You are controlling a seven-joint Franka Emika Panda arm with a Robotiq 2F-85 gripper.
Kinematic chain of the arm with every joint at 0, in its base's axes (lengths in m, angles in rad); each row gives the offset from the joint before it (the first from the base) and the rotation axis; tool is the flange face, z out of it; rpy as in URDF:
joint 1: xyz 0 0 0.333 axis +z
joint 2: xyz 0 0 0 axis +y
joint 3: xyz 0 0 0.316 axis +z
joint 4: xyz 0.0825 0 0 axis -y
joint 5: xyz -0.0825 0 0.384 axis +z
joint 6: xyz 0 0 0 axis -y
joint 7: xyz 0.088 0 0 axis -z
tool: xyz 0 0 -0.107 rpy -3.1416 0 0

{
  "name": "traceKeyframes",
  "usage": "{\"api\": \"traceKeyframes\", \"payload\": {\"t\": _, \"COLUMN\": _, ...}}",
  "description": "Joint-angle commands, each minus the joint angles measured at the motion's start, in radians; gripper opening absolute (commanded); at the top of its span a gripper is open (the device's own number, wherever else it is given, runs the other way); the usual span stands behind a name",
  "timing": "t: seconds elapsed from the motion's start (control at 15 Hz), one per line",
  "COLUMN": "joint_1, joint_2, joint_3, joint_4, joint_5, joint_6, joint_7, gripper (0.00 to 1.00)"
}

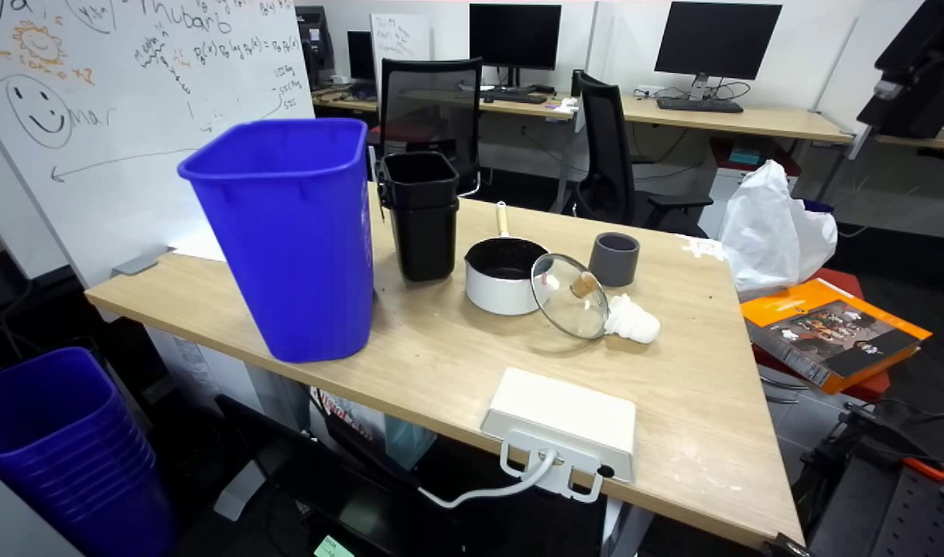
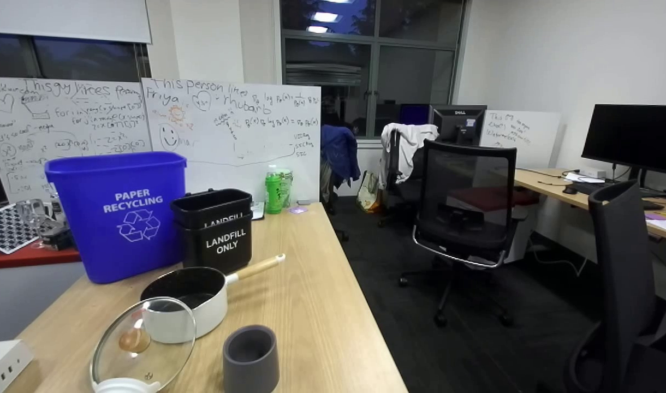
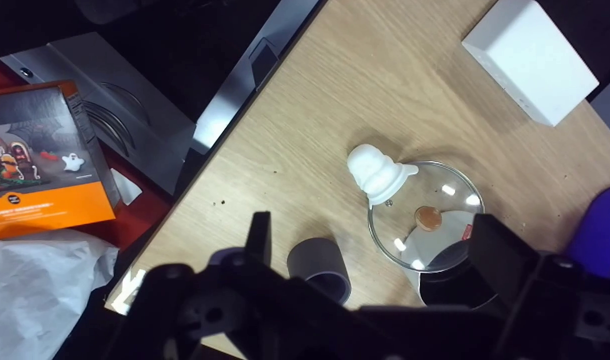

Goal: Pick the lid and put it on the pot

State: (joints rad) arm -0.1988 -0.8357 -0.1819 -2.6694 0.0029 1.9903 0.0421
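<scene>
Blue plastic bins (image 1: 62, 456) stand stacked in the lower left of the frame, with a scribbled whiteboard (image 1: 143, 100) filling the upper left. Left of centre, a tall blue bin (image 1: 294, 255) stands on the wooden table (image 1: 433, 348), and two nested black bins (image 1: 424, 232) come just right of it. Near the middle sits the white pot (image 1: 497, 292), its dark inside showing. At lower centre is a white box (image 1: 565, 410). Right of the pot the glass lid (image 1: 570, 297) is propped at a tilt, overlapping the pot's lower right side; whether the two touch, I cannot tell. A grey cup (image 1: 614, 263) stands just beside, and a lumpy white piece (image 1: 633, 319) touches the lid's lower right edge. Toward the right are a white plastic bag (image 1: 774, 228) and, lower, an orange box (image 1: 836, 333). In the wrist view, the gripper (image 3: 372, 230) shows at the bottom, its fingers (image 3: 261, 237) spread wide, with the cup and most of the lid seen between them.
</scene>
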Motion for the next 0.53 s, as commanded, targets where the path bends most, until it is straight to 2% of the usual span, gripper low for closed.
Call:
{"api": "traceKeyframes", "payload": {"t": 0.0, "joint_1": -0.007, "joint_2": 0.002, "joint_3": 0.006, "joint_4": 0.002, "joint_5": 0.005, "joint_6": -0.003, "joint_7": -0.005, "gripper": 1.0}}
{"api": "traceKeyframes", "payload": {"t": 0.47, "joint_1": -0.006, "joint_2": 0.005, "joint_3": -0.004, "joint_4": -0.008, "joint_5": 0.014, "joint_6": 0.006, "joint_7": -0.008, "gripper": 1.0}}
